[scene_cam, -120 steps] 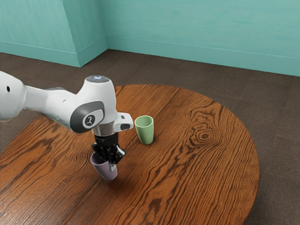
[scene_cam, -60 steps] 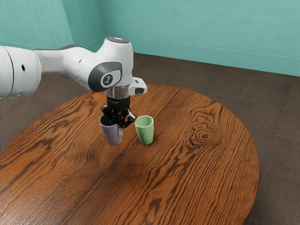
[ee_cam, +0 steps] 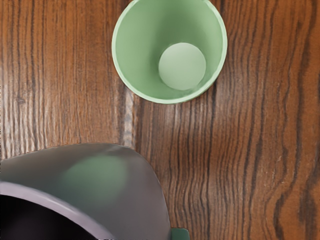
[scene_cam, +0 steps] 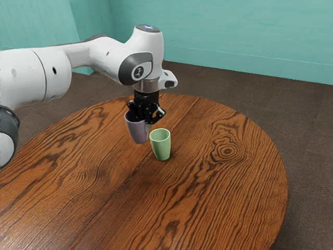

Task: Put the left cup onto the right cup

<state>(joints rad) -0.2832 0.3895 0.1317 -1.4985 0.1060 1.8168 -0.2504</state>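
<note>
My black gripper (scene_cam: 144,119) is shut on the rim of a purple cup (scene_cam: 136,130) and holds it in the air above the round wooden table (scene_cam: 223,192). The cup hangs upright, just to the exterior view's left of a green cup (scene_cam: 159,144) and a little higher than it. The green cup stands upright and empty on the table. In the wrist view the green cup (ee_cam: 170,49) is seen from above, with the held purple cup (ee_cam: 85,190) blurred and close under my hand.
The table's wide surface stretches toward the exterior view's right and front. A dark floor and teal walls (scene_cam: 244,26) surround the table.
My arm has lifted the purple cup off the table and carried it toward the back and the exterior view's right, until it hangs next to the green cup. The green cup has stayed put.
</note>
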